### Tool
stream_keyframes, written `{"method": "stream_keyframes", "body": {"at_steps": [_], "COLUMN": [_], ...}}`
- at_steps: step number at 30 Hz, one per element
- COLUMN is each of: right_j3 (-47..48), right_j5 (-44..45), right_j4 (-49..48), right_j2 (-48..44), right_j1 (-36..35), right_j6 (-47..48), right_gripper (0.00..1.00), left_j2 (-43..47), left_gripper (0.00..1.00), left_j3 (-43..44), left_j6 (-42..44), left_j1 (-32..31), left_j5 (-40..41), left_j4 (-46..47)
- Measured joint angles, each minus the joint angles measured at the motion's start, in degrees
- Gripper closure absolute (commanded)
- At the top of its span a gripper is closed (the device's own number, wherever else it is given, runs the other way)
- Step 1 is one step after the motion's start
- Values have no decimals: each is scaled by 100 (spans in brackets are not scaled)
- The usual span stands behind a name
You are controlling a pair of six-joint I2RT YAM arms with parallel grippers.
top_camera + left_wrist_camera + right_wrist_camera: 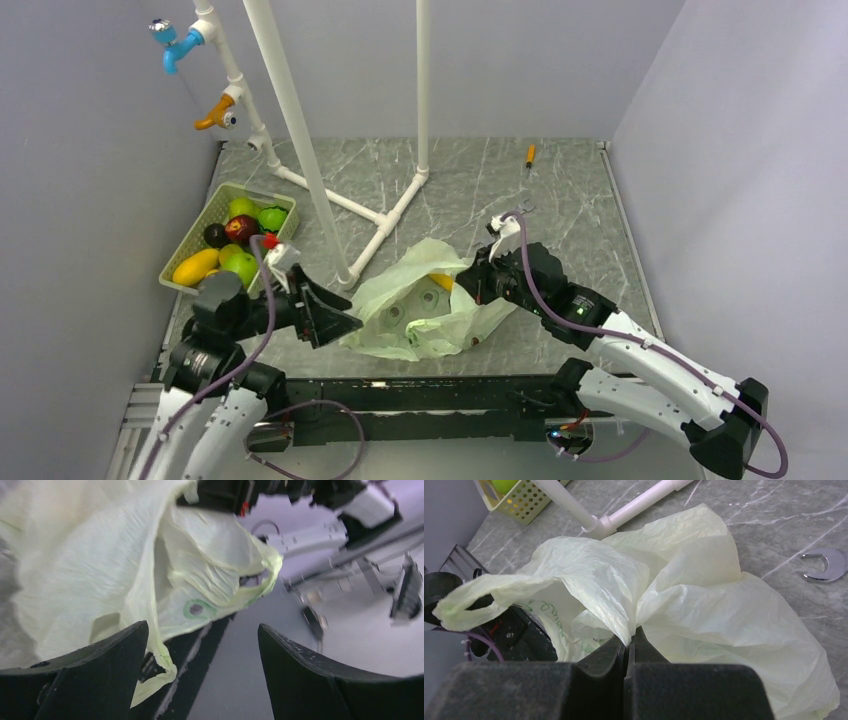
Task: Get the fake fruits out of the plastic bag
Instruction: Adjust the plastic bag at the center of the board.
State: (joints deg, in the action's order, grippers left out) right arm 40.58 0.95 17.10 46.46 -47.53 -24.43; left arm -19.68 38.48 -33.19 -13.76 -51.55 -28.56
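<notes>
The pale-green plastic bag [430, 305] is held up over the table in front of both arms. At its right edge my right gripper [467, 290] is shut on a fold of the film, and the pinched fold [629, 637] shows in the right wrist view. A yellow fake fruit [441, 281] peeks out of the bag beside that gripper, and a red bit [473, 342] shows at the bag's near edge. My left gripper [340, 322] stands open at the bag's left side. A loose bag edge [150, 650] hangs by its left finger [100, 670], with nothing between the jaws.
A pale-green slotted basket [180, 275] at the left holds several fake fruits. A white pipe frame [380, 215] stands behind the bag. A small wrench [829, 565] lies right of the bag, and an orange-handled tool [530, 155] lies at the back.
</notes>
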Motion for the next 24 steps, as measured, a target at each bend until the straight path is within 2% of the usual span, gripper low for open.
{"method": "stream_keyframes", "body": {"at_steps": [3,6,8,10,12,15,17,19,21,22,24], "right_j3": [0,0,0,0,0,0,-2,-9,-28,-42,-94], "right_j5": [-2,-2,0,-2,-50,-144,-205,-297,-387,-420,-470], "right_j4": [0,0,2,7,31,90,129,138,133,133,133], "right_j2": [26,83,87,79,57,-13,-94,-166,-234,-254,-278], "right_j1": [0,0,-2,-2,-2,0,0,0,0,0,0], "right_j6": [-2,-24,-39,-50,-42,26,98,170,238,249,289], "right_gripper": [100,100,100,100,100,100,100,100,100,100,100], "left_j2": [-398,-1220,-1873,-2511,-2879,-2979,-2966,-2977,-2979,-2938,-2734], "left_gripper": [16,19,23,29,32,34,38,37,29,19,7], "left_j3": [-201,-103,149,472,669,669,573,494,437,387,216], "left_j6": [-111,-87,-35,31,85,42,-52,-160,-254,-273,-267], "left_j1": [-1384,-3252,-4334,-5088,-5418,-5499,-5501,-5504,-5508,-5508,-5506], "left_j5": [804,2135,3062,3934,4590,5228,5515,5755,5995,6096,6199], "left_j4": [199,278,291,400,603,898,1147,1246,1237,1248,1281]}}
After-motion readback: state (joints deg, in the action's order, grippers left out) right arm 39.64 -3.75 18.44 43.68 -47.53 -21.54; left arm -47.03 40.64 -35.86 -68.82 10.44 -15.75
